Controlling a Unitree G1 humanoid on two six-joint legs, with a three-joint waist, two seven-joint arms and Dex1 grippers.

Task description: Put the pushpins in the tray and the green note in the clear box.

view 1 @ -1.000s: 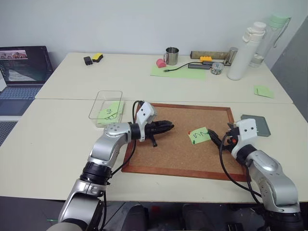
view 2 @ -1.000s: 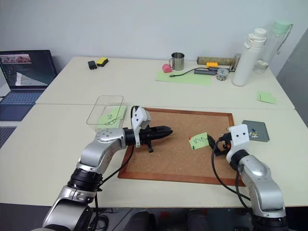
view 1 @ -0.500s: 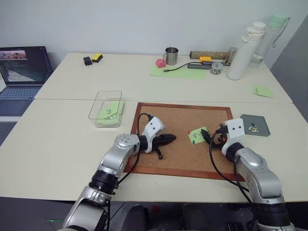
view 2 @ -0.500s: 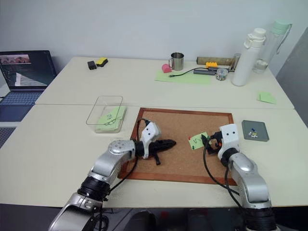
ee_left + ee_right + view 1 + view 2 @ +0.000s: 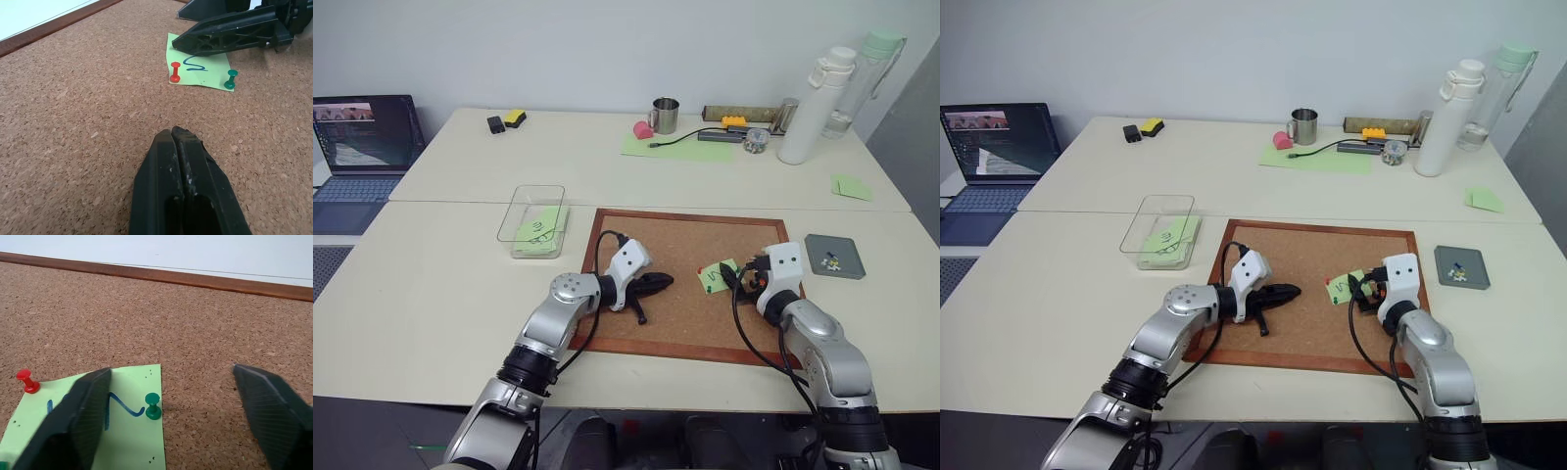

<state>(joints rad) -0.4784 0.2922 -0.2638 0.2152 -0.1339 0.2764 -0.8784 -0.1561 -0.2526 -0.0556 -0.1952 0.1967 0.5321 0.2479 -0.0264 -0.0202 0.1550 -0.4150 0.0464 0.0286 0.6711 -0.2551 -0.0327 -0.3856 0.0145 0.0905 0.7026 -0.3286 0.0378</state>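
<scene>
Clearly the green note (image 5: 122, 431) is pinned to the cork board (image 5: 685, 235) by a red pushpin (image 5: 27, 381) and a green pushpin (image 5: 152, 406), perhaps another at its edge. The right gripper (image 5: 168, 416) straddles the green pin, jaws wide, empty. The left gripper (image 5: 182, 171) rests clamped shut, empty. Closing off-centre could catch the paper and tear it. The tray (image 5: 833, 257) sits right; the clear box (image 5: 532, 221) left.

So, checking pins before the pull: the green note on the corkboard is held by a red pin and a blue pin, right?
Not quite: the green note is held by a red pin and a dark green pin, not blue, as the left wrist view shows. It lies on the corkboard.
</scene>
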